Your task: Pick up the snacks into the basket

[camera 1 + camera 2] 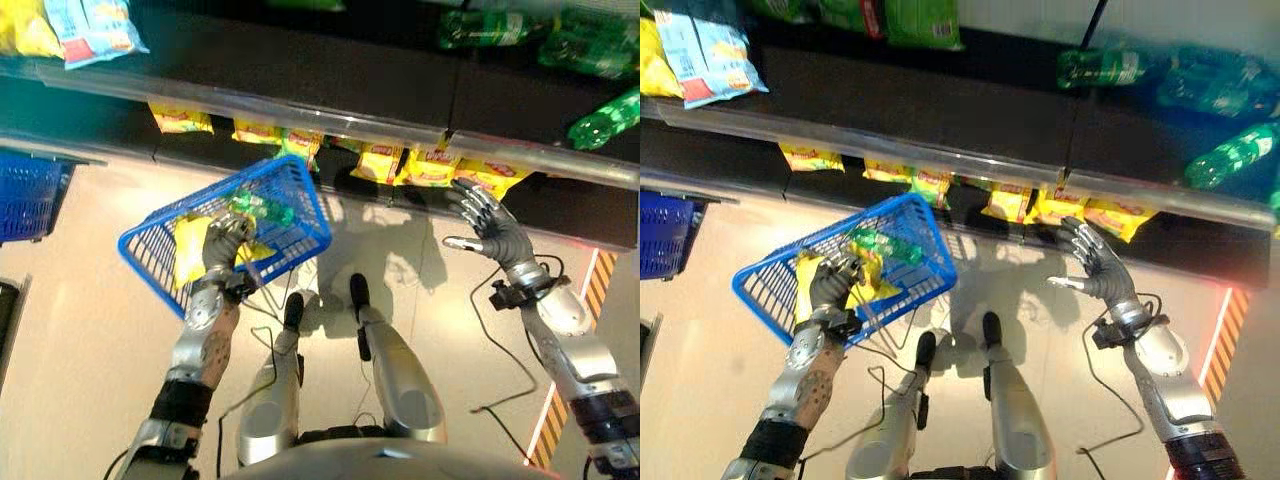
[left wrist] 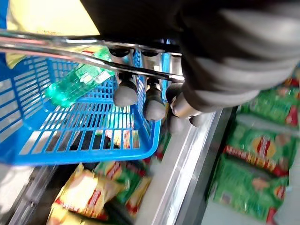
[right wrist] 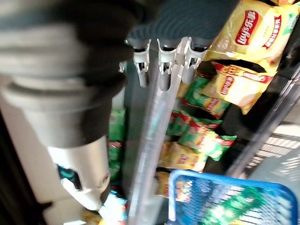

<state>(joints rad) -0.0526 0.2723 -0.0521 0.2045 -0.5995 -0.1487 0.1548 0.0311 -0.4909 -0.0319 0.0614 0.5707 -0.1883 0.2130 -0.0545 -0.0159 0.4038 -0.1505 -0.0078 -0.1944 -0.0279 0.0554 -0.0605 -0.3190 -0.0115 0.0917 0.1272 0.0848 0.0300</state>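
Step in hand: reach for the next snack. The left hand (image 1: 226,245) has its fingers curled round the metal handle (image 2: 70,54) of the blue basket (image 1: 300,205) and holds it tilted in front of the shelving. The basket contains a green bottle (image 1: 262,208) and a yellow snack bag (image 1: 188,245). The right hand (image 1: 490,225) is empty, fingers spread and straight, just below the yellow chip bags (image 1: 430,168) on the lower shelf (image 1: 560,160).

Next move, as judged: advance the right hand to the nearest bag, close the fingers on its edge, and carry it across to the basket.

The bags are yellow, glossy and crinkled, lying in a row at the shelf front; they probably deform under grip
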